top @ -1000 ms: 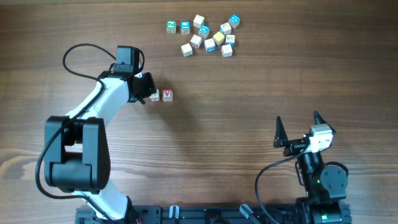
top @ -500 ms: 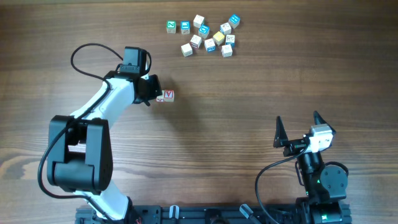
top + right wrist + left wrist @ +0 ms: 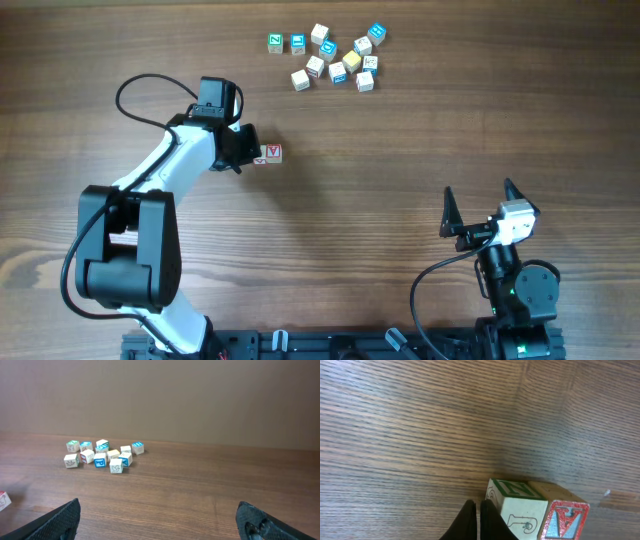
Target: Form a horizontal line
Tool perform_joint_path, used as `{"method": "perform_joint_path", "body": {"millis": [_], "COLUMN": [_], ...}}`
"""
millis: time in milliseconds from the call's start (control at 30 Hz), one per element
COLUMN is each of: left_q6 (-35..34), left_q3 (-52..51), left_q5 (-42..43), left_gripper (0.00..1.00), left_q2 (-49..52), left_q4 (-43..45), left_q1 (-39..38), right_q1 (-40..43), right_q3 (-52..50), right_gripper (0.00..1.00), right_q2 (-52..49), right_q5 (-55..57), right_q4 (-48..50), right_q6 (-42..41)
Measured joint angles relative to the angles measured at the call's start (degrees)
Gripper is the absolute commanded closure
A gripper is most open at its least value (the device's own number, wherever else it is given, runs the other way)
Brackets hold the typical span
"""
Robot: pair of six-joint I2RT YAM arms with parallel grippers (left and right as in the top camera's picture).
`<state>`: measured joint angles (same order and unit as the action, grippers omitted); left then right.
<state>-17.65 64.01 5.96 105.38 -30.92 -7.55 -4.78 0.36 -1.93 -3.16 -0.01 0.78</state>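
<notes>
Since 1.0 s ago, the left gripper (image 3: pixel 245 148) has travelled rightward in the overhead view, and the 2 blocks ahead of it have shifted the same way.

- **Left gripper:** its fingers are pressed together and hold nothing. The tips rest against the green-lettered block (image 3: pixel 517 507).
- **Row so far:** the green-lettered block touches the red-lettered block (image 3: pixel 565 520) face to face. This 2-block row lies immediately right of the fingertips, with its long axis running left-right.
- **Right gripper (image 3: pixel 478 205):** it is spread wide, empty, and parked well apart from the row.
- **Remaining stock:** the cluster of blocks (image 3: pixel 335 55) sits beyond the row toward the far edge.
- **Judgement:** the left arm is nearer to both the row and the cluster.
</notes>
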Motion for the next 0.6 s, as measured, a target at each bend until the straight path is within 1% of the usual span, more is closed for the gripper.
{"method": "perform_joint_path", "body": {"millis": [167, 367, 600], "left_q6": [0.0, 0.0, 0.0], "left_q3": [0.0, 0.0, 3.9], "left_q5": [0.8, -1.7, -4.6], "left_gripper": [0.93, 0.93, 0.94], "left_q2": [0.0, 0.0, 0.0], "left_q4": [-1.1, -2.7, 2.7], "left_q1": [0.0, 0.0, 0.0], "right_q1": [0.0, 0.0, 0.0], "right_q3": [0.0, 0.0, 0.0], "right_gripper": [0.00, 0.00, 0.00], "right_q2": [0.0, 0.0, 0.0], "right_q5": [0.0, 0.0, 0.0], "right_q4": [0.0, 0.0, 0.0], "right_q6": [0.0, 0.0, 0.0]}}
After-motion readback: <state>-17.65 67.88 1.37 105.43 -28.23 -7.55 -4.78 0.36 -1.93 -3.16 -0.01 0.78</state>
